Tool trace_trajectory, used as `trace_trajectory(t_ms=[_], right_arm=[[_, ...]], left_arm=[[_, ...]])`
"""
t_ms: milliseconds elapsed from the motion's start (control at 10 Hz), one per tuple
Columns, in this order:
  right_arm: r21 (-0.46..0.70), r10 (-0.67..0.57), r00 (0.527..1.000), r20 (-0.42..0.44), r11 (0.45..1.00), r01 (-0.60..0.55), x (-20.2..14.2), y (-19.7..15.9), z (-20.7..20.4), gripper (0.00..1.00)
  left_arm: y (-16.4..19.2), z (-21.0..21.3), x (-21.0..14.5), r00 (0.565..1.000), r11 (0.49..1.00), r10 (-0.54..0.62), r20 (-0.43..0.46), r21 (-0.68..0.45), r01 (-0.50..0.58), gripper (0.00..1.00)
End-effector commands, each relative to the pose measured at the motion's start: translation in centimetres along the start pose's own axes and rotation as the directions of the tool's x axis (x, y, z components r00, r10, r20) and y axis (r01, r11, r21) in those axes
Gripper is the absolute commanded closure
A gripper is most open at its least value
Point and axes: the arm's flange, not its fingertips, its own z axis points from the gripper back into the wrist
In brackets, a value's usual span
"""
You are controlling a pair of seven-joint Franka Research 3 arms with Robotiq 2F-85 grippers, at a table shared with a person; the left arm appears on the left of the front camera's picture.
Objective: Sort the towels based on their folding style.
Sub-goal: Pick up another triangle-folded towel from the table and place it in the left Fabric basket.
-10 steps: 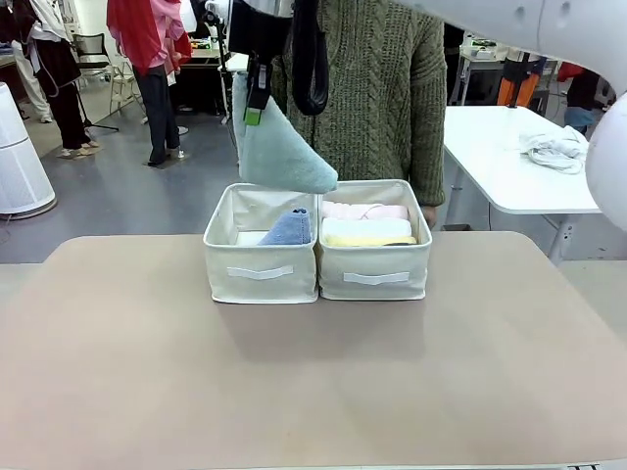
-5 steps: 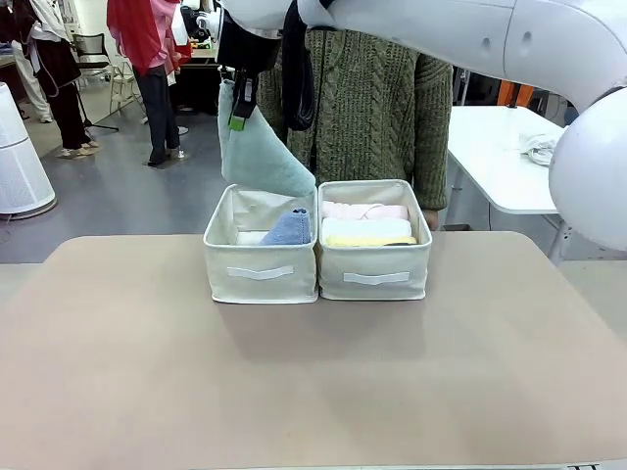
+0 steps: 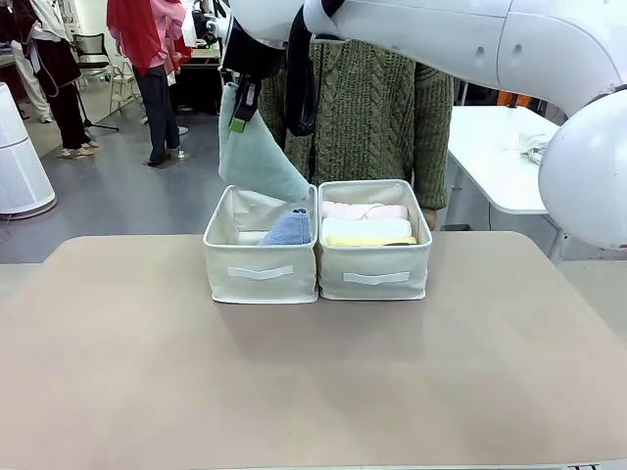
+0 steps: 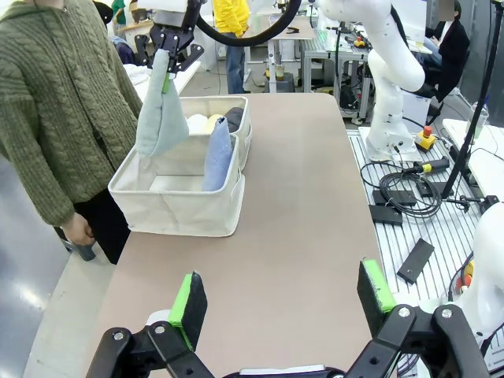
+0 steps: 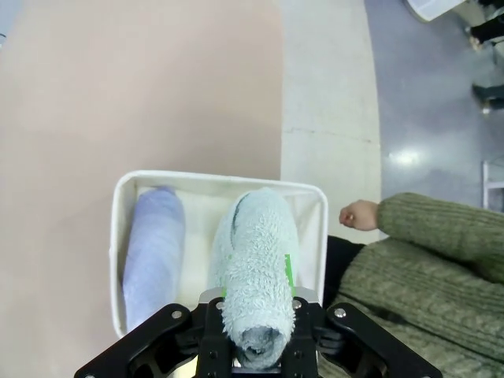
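Note:
My right gripper (image 3: 239,106) hangs above the left cream box (image 3: 259,271), shut on the top of a pale teal cone towel (image 3: 260,162) whose wide end dangles just over the box's back rim. In the right wrist view the teal towel (image 5: 256,264) sits between the fingers, over the box (image 5: 118,236). A lavender-blue cone towel (image 3: 289,228) leans inside that box. The right box (image 3: 375,277) holds pink (image 3: 362,210), white (image 3: 367,227) and yellow (image 3: 370,240) rolls. My left gripper (image 4: 282,293) is open and empty, well back from the boxes (image 4: 177,209).
A person in a green knit sweater (image 3: 377,108) stands right behind the boxes, one hand (image 5: 358,214) down beside the left box. Bare tan table (image 3: 313,382) stretches in front of and beside the boxes. Another white table (image 3: 509,162) stands at the far right.
My right gripper has carried the teal towel a little leftward, from over the divide between the boxes to above the left box. The left gripper stayed open.

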Motion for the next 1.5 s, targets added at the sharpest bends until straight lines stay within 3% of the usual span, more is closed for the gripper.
trace_trajectory(t_ms=[0,1400], right_arm=[[0.025,-0.019,0.999,0.035,1.0,0.018,-0.6,-0.1,-1.1,0.8],[0.217,-0.083,0.997,0.005,0.973,0.08,-4.4,-1.2,-12.3,0.8]], left_arm=[[-0.2,0.1,0.0,1.0,1.0,-0.001,0.004,0.004,0.001,0.0],[-0.2,0.1,0.0,1.0,1.0,-0.001,0.004,0.004,0.001,0.0]])
